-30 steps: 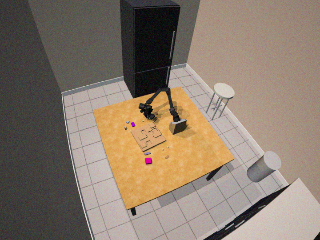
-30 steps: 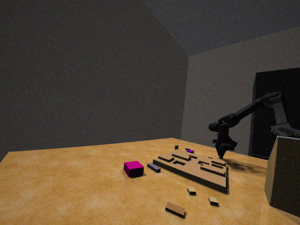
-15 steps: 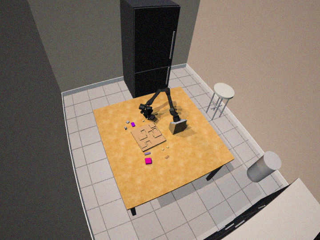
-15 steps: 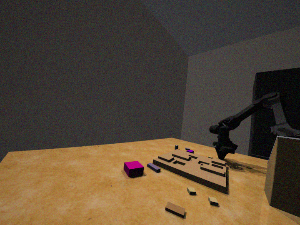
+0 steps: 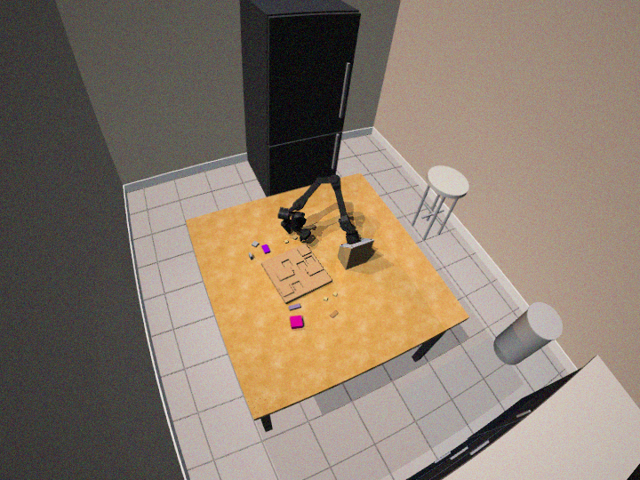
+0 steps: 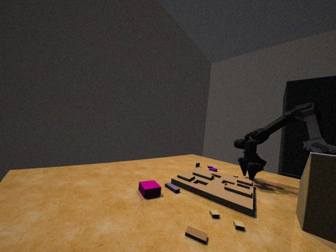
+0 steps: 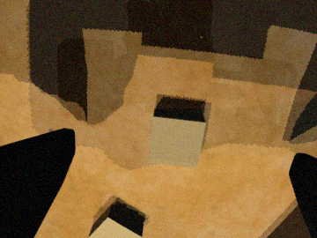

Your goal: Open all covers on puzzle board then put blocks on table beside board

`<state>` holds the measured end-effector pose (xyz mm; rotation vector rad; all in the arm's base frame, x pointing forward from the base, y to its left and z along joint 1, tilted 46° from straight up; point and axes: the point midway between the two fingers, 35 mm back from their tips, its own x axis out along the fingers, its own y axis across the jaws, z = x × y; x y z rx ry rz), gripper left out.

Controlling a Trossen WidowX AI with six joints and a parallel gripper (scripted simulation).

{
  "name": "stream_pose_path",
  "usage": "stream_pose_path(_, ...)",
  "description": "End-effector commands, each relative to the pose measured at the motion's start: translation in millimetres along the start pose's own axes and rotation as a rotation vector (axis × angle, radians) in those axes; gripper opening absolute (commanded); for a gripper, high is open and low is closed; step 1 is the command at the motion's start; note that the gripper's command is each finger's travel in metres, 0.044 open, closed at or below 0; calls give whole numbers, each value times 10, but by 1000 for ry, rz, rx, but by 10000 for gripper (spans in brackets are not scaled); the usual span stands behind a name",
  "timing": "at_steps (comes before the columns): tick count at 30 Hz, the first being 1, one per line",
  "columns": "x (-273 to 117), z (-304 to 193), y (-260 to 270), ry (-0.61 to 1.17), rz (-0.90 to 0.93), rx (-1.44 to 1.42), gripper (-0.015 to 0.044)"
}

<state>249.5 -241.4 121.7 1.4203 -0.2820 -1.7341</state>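
My gripper point(image 5: 308, 238) point(image 6: 248, 177) point(image 7: 187, 153) is open, low over the table behind the board. A cream block point(image 7: 177, 142) lies on the table between its spread fingers, touching neither. A second cream block point(image 7: 115, 229) point(image 5: 286, 241) lies close by. The tan puzzle board point(image 5: 305, 290) point(image 6: 217, 190) has raised covers and recessed wells; the wells that I can make out look empty. Off the board lie a magenta block point(image 5: 296, 321) point(image 6: 150, 185), a lavender bar point(image 5: 294, 307) point(image 6: 171, 187), a purple block point(image 5: 265, 249) point(image 6: 213, 169) and a brown block point(image 5: 333, 313) point(image 6: 196, 234).
Two more cream blocks point(image 5: 325, 299) point(image 6: 214, 212) lie off the board's front right side. Two small grey pieces point(image 5: 254, 244) point(image 5: 251, 256) lie beyond the purple block. A tall grey-brown box point(image 5: 356, 254) point(image 6: 316, 195) stands right of the board, near the arm's base.
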Motion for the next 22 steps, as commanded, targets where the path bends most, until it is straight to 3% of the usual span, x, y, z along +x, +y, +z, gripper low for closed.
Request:
stream_pose_path(1,-121,-12,38,3,8,9,440)
stream_pose_path(22,-713,-31,39,12,16,-3,440)
